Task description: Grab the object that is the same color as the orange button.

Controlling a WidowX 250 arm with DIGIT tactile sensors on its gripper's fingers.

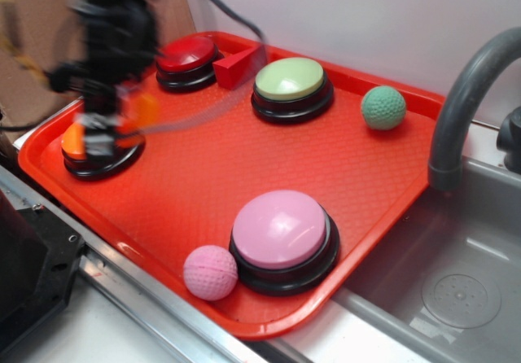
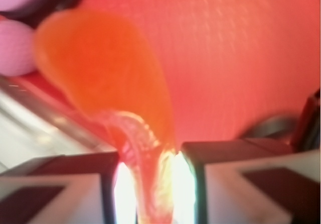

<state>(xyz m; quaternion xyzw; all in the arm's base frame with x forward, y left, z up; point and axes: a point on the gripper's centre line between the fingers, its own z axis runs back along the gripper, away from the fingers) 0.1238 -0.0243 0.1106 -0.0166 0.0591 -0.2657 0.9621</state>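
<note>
The object [image 2: 105,78], a glossy orange crescent piece, fills the wrist view, its narrow end pinched between my gripper's [image 2: 150,158] two fingers. From the exterior view the gripper [image 1: 114,123] is motion-blurred at the tray's left end, with the orange object [image 1: 145,109] at its side, lifted above the tray. Directly below it sits the orange button [image 1: 73,141] on its black base, partly hidden by the gripper.
A red tray [image 1: 203,176] holds a red button [image 1: 187,54], a red block [image 1: 238,66], a green button [image 1: 290,80], a green ball [image 1: 383,107], a pink button [image 1: 281,229] and a pink ball [image 1: 210,272]. A sink with a grey faucet [image 1: 460,102] lies to the right.
</note>
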